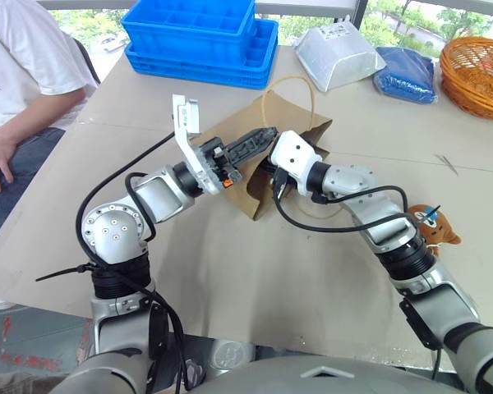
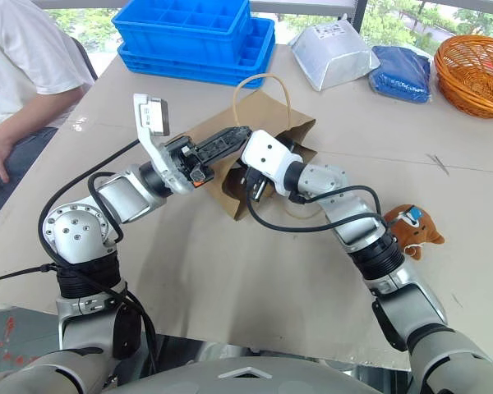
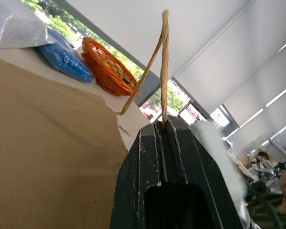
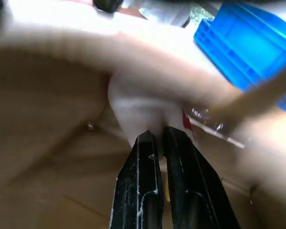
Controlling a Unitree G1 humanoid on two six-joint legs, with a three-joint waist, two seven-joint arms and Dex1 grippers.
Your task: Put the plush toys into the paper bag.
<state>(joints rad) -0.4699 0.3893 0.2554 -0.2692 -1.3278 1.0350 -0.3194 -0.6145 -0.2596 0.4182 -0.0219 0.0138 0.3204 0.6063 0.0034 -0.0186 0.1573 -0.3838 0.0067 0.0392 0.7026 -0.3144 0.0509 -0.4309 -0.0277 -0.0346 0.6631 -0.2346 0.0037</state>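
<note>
The brown paper bag [image 1: 246,119] lies mid-table, its mouth facing me. My left gripper [image 1: 271,133] holds up the upper side of that mouth, shut on a twine handle [image 3: 164,62]. My right gripper [image 4: 161,136] reaches inside the bag, its fingers almost together and their tips against the white plush toy [image 4: 138,109], which shows a bit of red [image 4: 186,121]. I cannot tell whether they pinch it. The brown plush toy [image 1: 437,228] lies on the table by my right forearm, outside the bag.
Stacked blue crates [image 1: 197,33] stand at the back, with a silver foil pouch [image 1: 337,53], a blue cloth bundle [image 1: 407,74] and an orange wicker basket [image 1: 476,74] to their right. A person [image 1: 25,74] sits at the table's left edge.
</note>
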